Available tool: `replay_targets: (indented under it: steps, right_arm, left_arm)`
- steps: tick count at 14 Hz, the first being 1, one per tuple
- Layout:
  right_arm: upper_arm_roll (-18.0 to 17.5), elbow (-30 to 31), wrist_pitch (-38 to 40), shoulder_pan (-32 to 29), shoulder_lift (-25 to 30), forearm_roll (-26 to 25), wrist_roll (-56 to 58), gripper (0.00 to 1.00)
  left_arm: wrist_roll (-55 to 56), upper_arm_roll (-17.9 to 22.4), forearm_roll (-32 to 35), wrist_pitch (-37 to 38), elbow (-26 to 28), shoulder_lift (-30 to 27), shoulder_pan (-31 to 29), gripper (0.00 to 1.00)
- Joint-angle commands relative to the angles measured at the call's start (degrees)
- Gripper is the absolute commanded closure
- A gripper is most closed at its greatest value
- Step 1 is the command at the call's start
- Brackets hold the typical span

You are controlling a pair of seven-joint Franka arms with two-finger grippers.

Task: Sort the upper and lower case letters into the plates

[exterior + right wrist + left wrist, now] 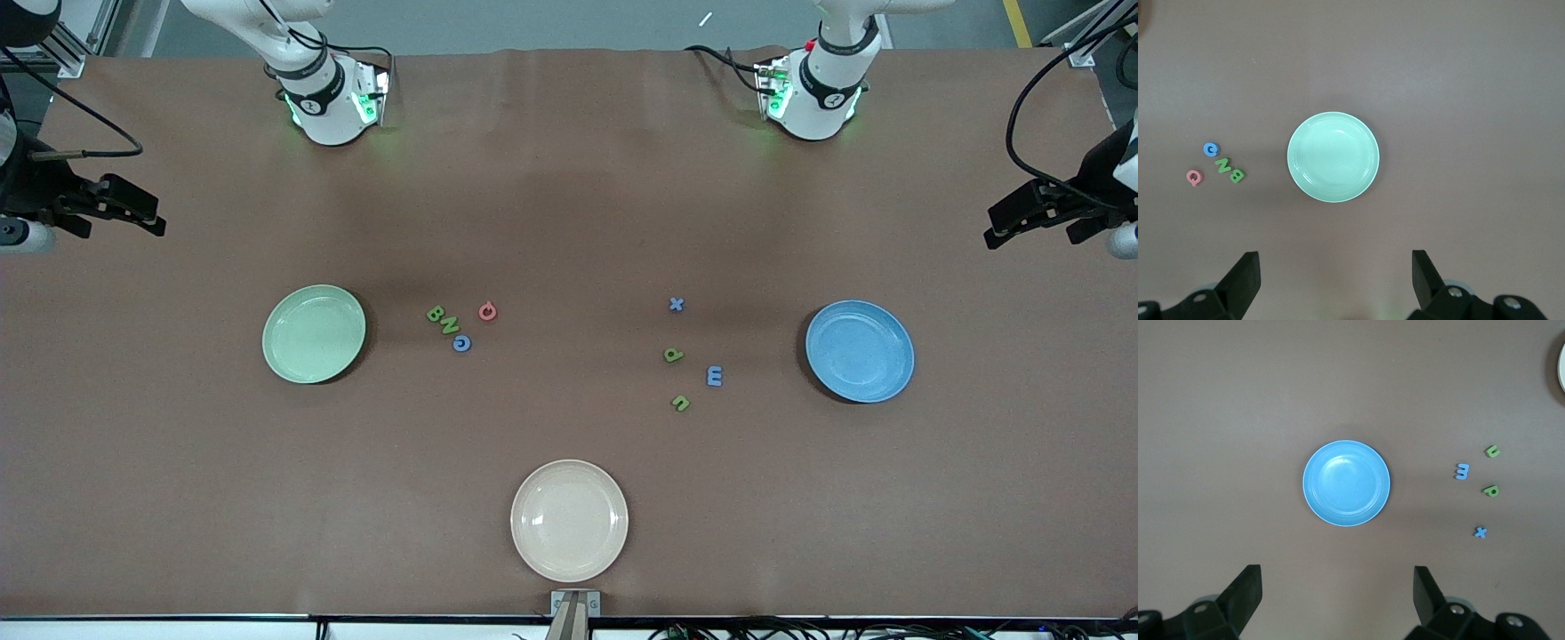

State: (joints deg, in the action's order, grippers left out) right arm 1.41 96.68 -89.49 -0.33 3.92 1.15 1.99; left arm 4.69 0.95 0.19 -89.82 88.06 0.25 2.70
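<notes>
We see both arms waiting high at the ends of the table, nothing sorted yet. The left gripper (1337,590) hangs with its jaws wide apart and empty above the blue plate (1346,483), and four small letters, a blue x (1480,533), a green p (1491,491), a blue m (1462,471) and a green u (1492,451), lie scattered a little way off from that plate. The right gripper (1335,270), equally spread and empty, hangs above the green plate (1333,157), with the capitals B (1237,175), N (1223,165), G (1211,149) and a red Q (1194,177) lying off to one side. We judge the main risk there: B and N touch, and G sits just beside them, so wide jaws may catch two letters or flick one away. The cream plate (569,520) could also tempt a wrong drop. In the front view each gripper shows only partly at the picture's edge.
</notes>
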Motion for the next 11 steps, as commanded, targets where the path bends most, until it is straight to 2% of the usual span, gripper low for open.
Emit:
replay_targets:
  steps: [1,7,11]
  right_arm:
    - [0.0,1.8,-0.8,-0.7,1.7,0.4,0.3,0.0]
    - [-0.1,1.8,-0.8,-1.1,1.6,0.5,0.3,0.0]
    - [0.0,-0.7,0.0,-1.5,0.7,0.4,0.1,0.0]
  left_arm:
    - [0.4,-0.1,-0.2,0.9,-0.4,-0.6,-0.1,0.0]
    - [0.6,-0.1,-0.2,0.9,-0.5,-0.3,-0.1,0.0]
    - [0.7,-0.3,-0.3,0.7,-0.2,2.4,0.7,0.0]
